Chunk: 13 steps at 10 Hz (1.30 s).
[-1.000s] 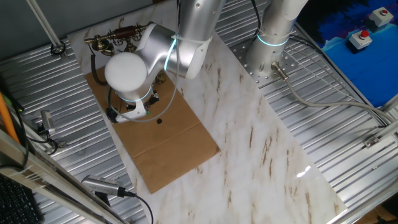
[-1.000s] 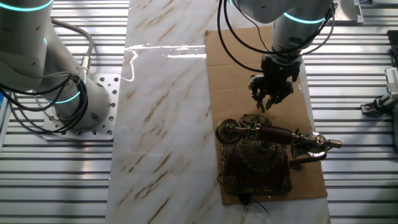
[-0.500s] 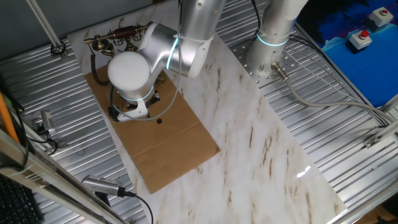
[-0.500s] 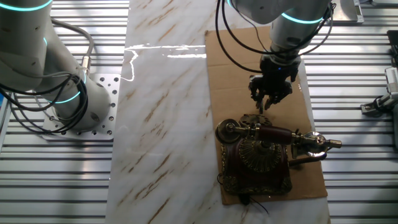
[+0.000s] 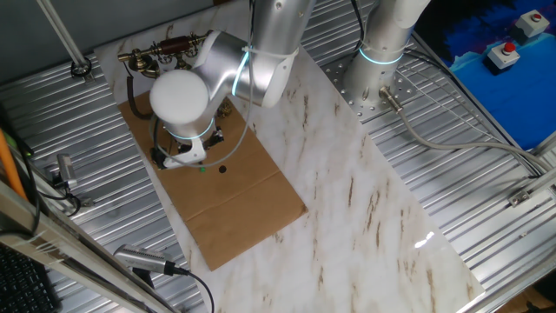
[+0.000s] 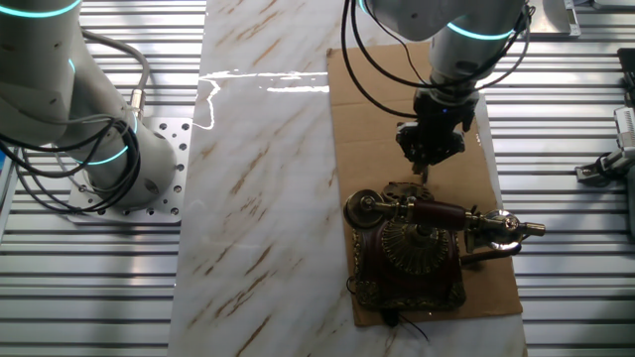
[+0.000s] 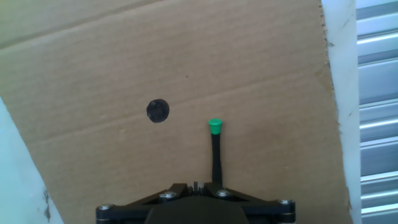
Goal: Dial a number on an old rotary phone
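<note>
Phone (image 6: 412, 248) sits just beside hand (image 6: 429, 159).

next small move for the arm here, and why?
Probably translate toward the old rotary phone to put the green-tipped stick over the dial. The gripper hangs above bare cardboard beside the phone, and the hand view shows only cardboard under the tip.
</note>
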{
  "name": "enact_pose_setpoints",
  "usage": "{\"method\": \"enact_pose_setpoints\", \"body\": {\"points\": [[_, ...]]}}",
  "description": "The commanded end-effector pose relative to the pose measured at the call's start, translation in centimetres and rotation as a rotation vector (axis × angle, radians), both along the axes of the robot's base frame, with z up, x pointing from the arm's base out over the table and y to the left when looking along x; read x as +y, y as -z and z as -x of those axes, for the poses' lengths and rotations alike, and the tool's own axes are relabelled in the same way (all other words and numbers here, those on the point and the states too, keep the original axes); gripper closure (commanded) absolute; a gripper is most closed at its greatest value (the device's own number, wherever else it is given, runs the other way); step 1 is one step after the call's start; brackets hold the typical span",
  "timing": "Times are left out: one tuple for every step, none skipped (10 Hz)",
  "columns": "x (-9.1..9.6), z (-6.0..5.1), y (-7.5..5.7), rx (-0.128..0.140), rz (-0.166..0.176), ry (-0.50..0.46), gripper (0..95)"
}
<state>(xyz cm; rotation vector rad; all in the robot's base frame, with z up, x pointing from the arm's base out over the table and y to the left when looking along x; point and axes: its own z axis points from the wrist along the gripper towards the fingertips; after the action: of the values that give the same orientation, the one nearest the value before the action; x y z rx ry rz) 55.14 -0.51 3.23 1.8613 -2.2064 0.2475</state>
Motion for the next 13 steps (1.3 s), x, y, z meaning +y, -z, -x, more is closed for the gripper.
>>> {"method": "enact_pose_setpoints", "body": {"points": [[0.6,-0.1,-0.9,-0.002,-0.028,0.015,95.0],[1.1,-0.4,-1.5,-0.006,-0.037,0.026,95.0],[1.3,-0.7,-1.8,-0.007,-0.056,0.031,95.0],[1.4,-1.0,-2.0,-0.009,-0.064,0.037,95.0],[1.5,-1.2,-2.2,-0.010,-0.070,0.043,95.0],[1.7,-1.8,-2.4,-0.012,-0.074,0.048,95.0],[1.8,-2.2,-2.3,-0.015,-0.079,0.054,95.0],[1.8,-2.5,-2.1,-0.019,-0.083,0.061,95.0],[1.7,-2.7,-1.9,-0.022,-0.083,0.063,95.0],[1.6,-2.9,-1.7,-0.023,-0.083,0.060,95.0],[1.4,-3.1,-1.5,-0.022,-0.084,0.052,95.0],[1.3,-3.2,-1.4,-0.022,-0.085,0.050,95.0],[1.1,-3.1,-1.2,-0.021,-0.085,0.044,95.0]]}}
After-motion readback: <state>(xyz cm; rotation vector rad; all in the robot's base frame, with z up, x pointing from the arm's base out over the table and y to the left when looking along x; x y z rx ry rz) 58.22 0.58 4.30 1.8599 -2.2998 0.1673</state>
